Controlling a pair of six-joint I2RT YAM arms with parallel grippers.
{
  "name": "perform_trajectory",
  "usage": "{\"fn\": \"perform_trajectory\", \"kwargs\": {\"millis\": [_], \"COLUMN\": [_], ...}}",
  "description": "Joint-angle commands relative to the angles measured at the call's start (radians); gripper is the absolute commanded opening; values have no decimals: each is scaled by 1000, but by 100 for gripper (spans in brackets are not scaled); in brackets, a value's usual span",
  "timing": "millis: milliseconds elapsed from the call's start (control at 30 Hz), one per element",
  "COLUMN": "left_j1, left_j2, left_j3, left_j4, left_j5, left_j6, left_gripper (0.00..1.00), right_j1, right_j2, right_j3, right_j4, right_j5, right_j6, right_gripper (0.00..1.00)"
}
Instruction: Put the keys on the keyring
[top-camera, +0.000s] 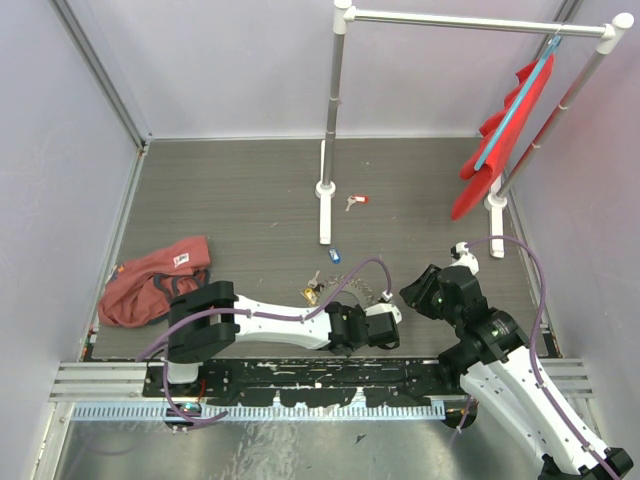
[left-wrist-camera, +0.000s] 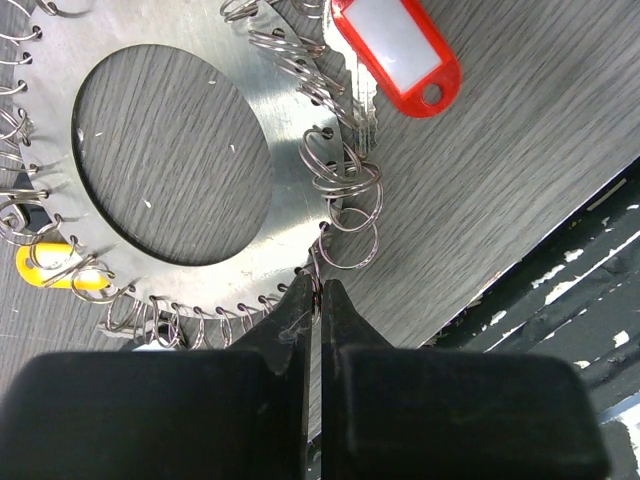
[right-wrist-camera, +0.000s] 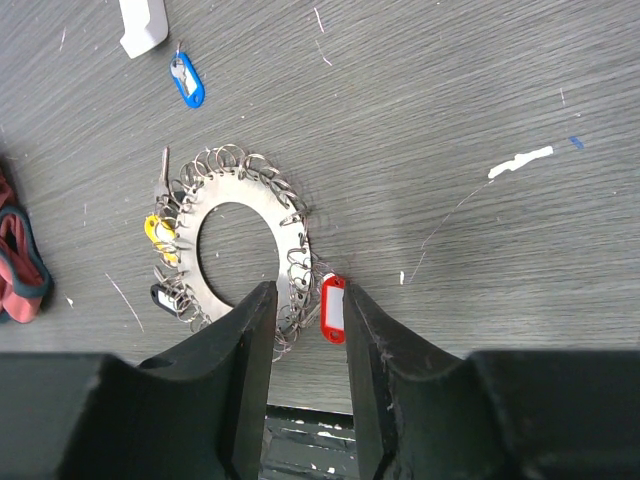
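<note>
The keyring is a flat silver disc with a big hole and many small wire rings along its rim, lying near the table's front edge. My left gripper is shut on one small ring at the disc's near edge. Yellow and black tagged keys hang on its left side. A red-tagged key lies at its right side, seen between the fingers of my open right gripper, which hovers above it. A blue-tagged key and another red-tagged key lie loose farther back.
A crumpled red cloth lies at the left. A white-footed rack post stands mid-table, and a red garment hangs from the rack at the right. The black front rail runs just in front of the keyring.
</note>
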Motion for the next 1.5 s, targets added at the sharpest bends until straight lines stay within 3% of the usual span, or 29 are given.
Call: {"fn": "perform_trajectory", "kwargs": {"millis": [0, 167, 467, 700, 900, 1033, 1333, 1467], "left_j1": [-4, -4, 7, 82, 211, 280, 347, 361], "left_j2": [-32, -113, -306, -520, -712, -772, -818, -820], "left_j3": [25, -10, -111, -209, -266, -259, -205, -195], "left_j4": [1, 9, 68, 131, 127, 75, -11, -17], "left_j5": [-16, -20, 45, 252, 465, 538, 733, 764], "left_j6": [10, 29, 95, 156, 200, 233, 309, 324], "left_gripper": [5, 0, 0, 0, 0, 0, 0, 0], "right_j1": [-2, -2, -3, -1, -2, -2, -2, -2], "right_j2": [-8, -20, -38, -96, -104, -89, 54, 97], "right_j3": [33, 34, 43, 38, 41, 32, 141, 108], "right_j4": [27, 43, 105, 286, 438, 539, 537, 612], "right_j5": [2, 1, -38, -175, -225, -410, -816, -991], "right_j6": [-7, -26, -100, -228, -323, -439, -758, -801], "right_gripper": [39, 40, 42, 45, 49, 49, 49, 43]}}
